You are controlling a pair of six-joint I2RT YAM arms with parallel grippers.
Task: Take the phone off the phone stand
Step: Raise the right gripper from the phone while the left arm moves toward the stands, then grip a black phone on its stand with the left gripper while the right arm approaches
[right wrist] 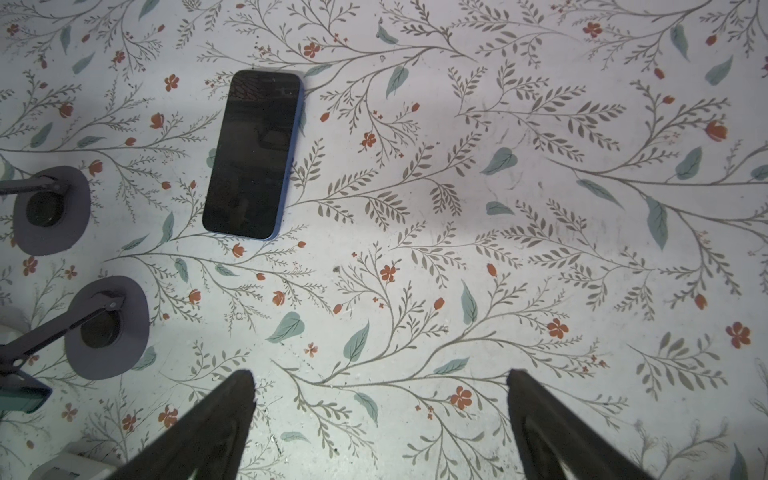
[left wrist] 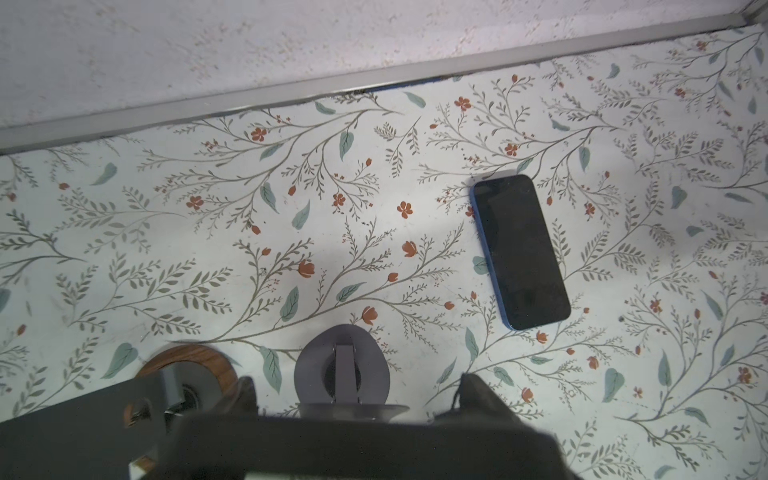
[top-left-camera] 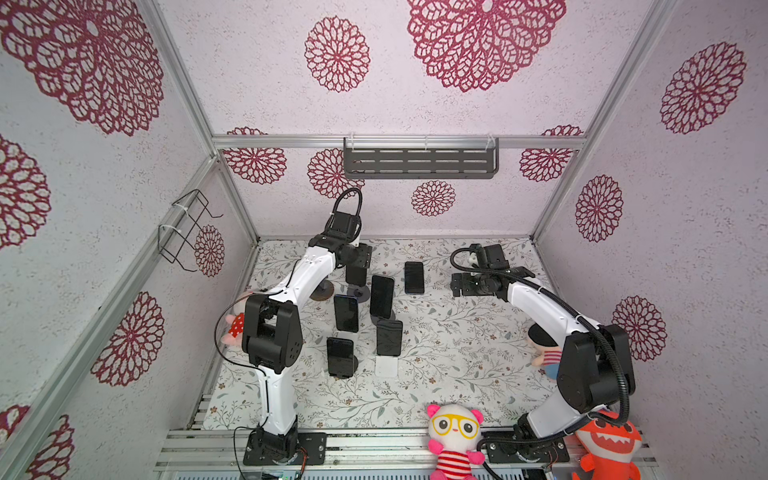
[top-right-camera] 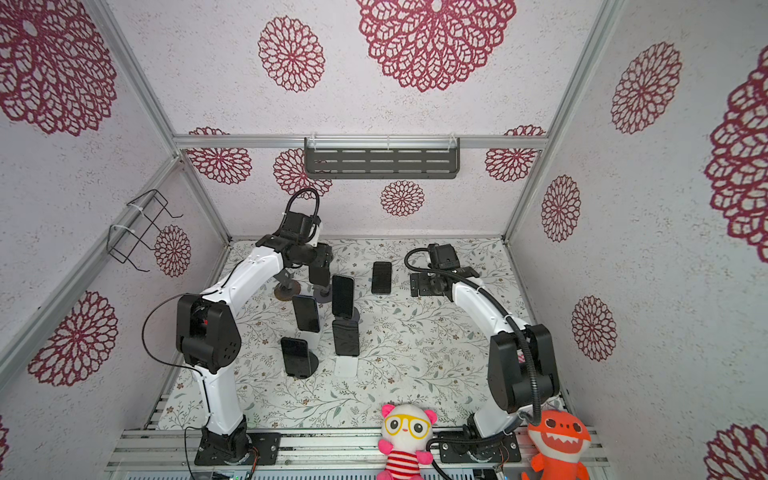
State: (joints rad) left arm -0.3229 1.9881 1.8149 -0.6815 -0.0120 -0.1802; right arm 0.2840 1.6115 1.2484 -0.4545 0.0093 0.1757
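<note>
We look down into a booth whose wallpaper (top-left-camera: 415, 112) is pale, rough and stamped with crimson flower medallions, with aluminium frame (top-left-camera: 291, 142) along its edges. The table wears a white floral cloth (top-left-camera: 457, 353) of grey sprigs and small red blooms. Taking the back wall as twelve o'clock in both top views, we count one slotted shelf (top-left-camera: 419, 163) at twelve, one wire rack (top-left-camera: 183, 232) at ten, and two arms. The left arm (top-left-camera: 299, 276) is rooted at seven and the right arm (top-left-camera: 548, 307) between four and five. Plush toys number four: a panda plush (top-left-camera: 454, 432) in yellow glasses at five, an orange shark plush (top-left-camera: 606, 440) at four, and two half hidden behind the arms, a red-spotted plush (top-left-camera: 236, 326) at nine and a striped plush (top-left-camera: 548, 356) at three. Phones number six. One blue-edged phone (right wrist: 253, 153) lies flat, screen up, at one o'clock. Four propped phones (top-left-camera: 382, 296) (top-left-camera: 346, 313) (top-left-camera: 389, 337) (top-left-camera: 340, 356) lean on stands of their own about the middle. The sixth phone (left wrist: 357, 440) is at eleven by the left gripper, at its grey-based phone stand (left wrist: 316, 374), and the left wrist view shows it only as a blurred dark slab. Just beside it, toward nine, is a bare wood-based stand (top-left-camera: 322, 293), making six stands in all. The left gripper (left wrist: 358, 386) hangs over the sixth phone with a finger on either side, fairly wide apart; whether they press on it we cannot tell. The right gripper (right wrist: 380, 382) hovers at two o'clock over bare cloth, fingers spread wide, holding nothing.
</note>
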